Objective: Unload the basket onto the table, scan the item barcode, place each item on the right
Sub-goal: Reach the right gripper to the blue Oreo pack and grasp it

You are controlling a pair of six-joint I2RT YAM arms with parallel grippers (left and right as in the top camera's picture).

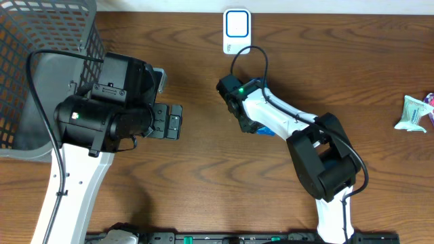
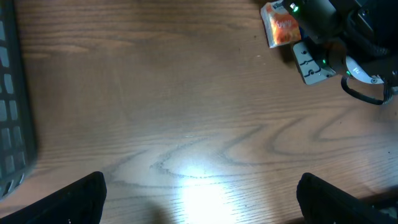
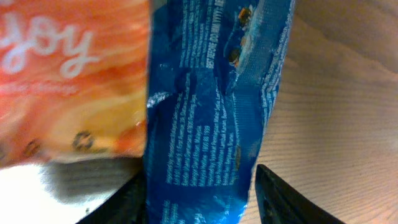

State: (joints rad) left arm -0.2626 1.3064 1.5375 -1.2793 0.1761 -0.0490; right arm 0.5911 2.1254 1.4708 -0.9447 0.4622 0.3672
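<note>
A blue snack packet with white print stands between the fingers of my right gripper. The left finger lies against it and a narrow gap shows at the right finger. An orange packet face adjoins the blue one on the left; I cannot tell whether they are one item. From overhead, my right gripper is at mid-table with a bit of blue packet showing under it. The white scanner stands at the far edge. My left gripper is open and empty over bare wood.
A grey mesh basket fills the far left corner beside the left arm. A pale green packet lies at the right edge. In the left wrist view the orange packet and the right arm sit at the top right.
</note>
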